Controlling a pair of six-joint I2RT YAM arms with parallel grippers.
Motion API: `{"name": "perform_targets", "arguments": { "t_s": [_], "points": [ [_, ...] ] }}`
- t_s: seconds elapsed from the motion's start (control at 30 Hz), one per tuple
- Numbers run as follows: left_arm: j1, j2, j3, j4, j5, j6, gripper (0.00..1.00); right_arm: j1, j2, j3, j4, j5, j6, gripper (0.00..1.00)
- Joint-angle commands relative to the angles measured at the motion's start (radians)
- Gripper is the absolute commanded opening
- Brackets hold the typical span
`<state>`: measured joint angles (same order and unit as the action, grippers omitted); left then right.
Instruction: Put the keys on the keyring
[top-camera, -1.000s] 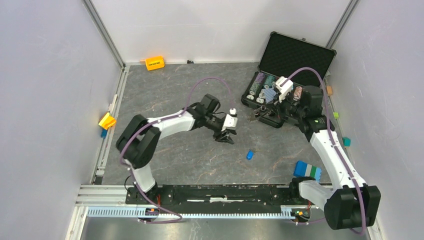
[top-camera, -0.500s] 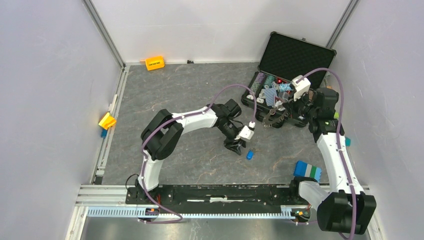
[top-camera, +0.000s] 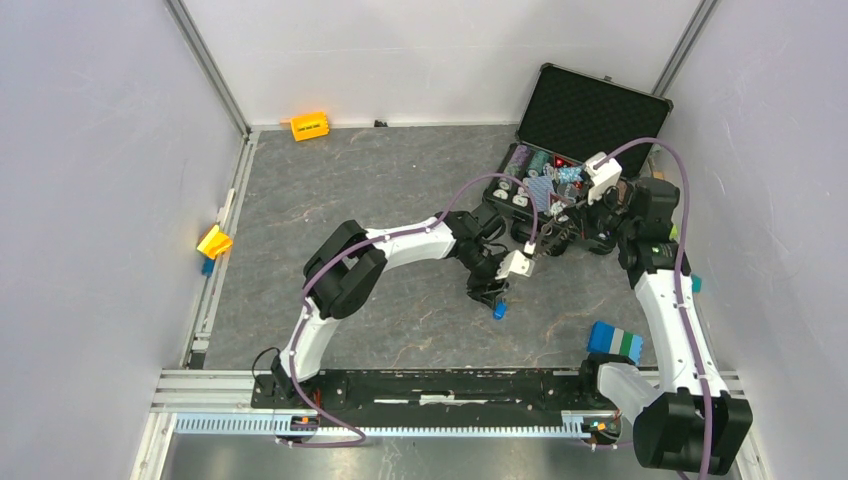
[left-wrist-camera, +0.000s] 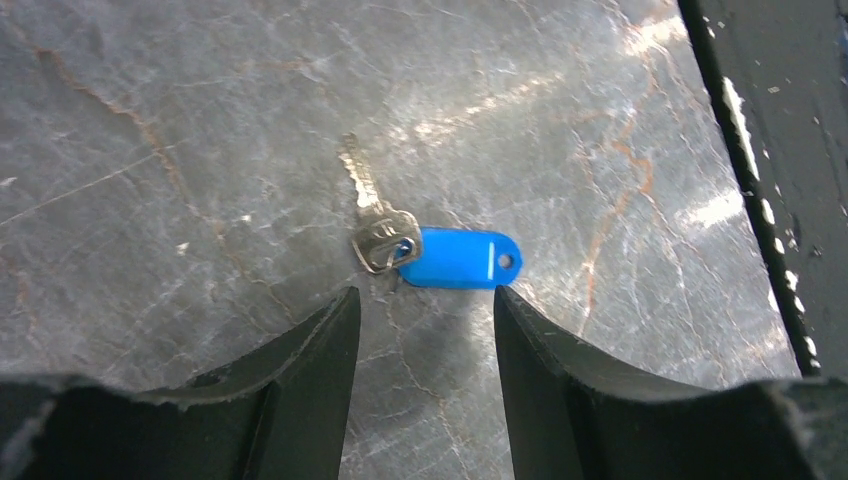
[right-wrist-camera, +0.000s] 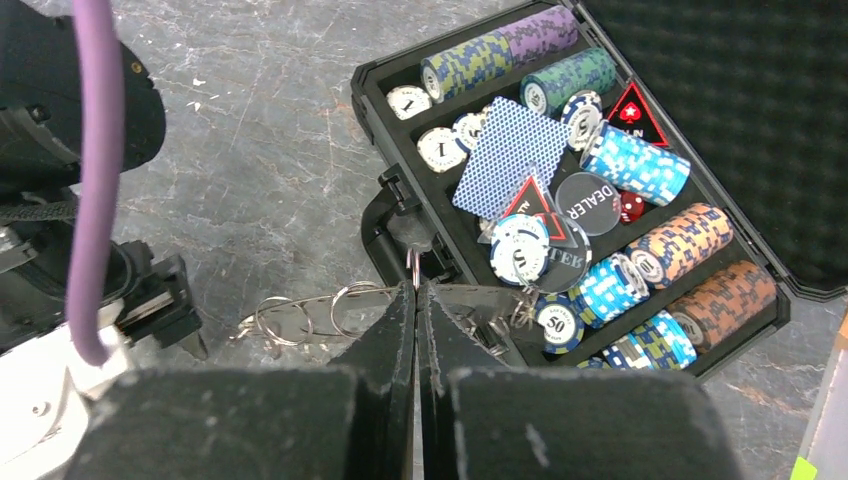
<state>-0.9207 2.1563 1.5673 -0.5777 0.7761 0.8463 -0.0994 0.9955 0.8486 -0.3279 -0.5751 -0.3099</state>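
The left end effector (left-wrist-camera: 422, 300) hangs low over the grey marbled surface (left-wrist-camera: 200, 150) with its two dark fingers (left-wrist-camera: 320, 340) set apart at a moderate width and nothing between them. Just ahead of its fingertips, centred on the gap and not touching either finger, lies a key (left-wrist-camera: 455, 258). It is a small silvery key with its blade pointing away from the end effector. It is joined by a little split ring to a blue plastic tag that lies crosswise, toward the right fingertip. In the top view the same blue tag (top-camera: 498, 310) shows just beside the left end effector (top-camera: 490, 295), on its near side.

The right end effector (right-wrist-camera: 416, 290) has its fingers pressed together, pinching a thin wire loop of the keyring (right-wrist-camera: 335, 305). The rest of the keyring, a cluster of linked metal rings with small grey pieces, trails to the left of the fingertips. I cannot tell whether it touches the surface. Just beyond and to the right of this end effector stands an open black case (right-wrist-camera: 740, 90), its tray packed with rows of poker chips (right-wrist-camera: 640, 165) and a blue-backed card deck (right-wrist-camera: 510, 155). From above, the right end effector (top-camera: 568, 209) sits near the left one, on its far side
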Motion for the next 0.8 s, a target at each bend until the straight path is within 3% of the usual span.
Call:
{"name": "perform_targets", "arguments": {
  "t_s": [0.0,0.17,0.77],
  "points": [
    [-0.005,0.022,0.067,0.057,-0.051,-0.131,0.59,-0.003,-0.026,-0.009,0.03,-0.046,0.006,0.0],
    [-0.006,0.046,0.092,0.058,-0.06,-0.142,0.58,-0.003,-0.034,-0.013,0.025,-0.058,0.006,0.0],
    [-0.02,0.049,0.049,0.03,-0.054,-0.075,0.28,-0.005,-0.043,-0.032,0.026,-0.077,0.002,0.0]
  ]
}}
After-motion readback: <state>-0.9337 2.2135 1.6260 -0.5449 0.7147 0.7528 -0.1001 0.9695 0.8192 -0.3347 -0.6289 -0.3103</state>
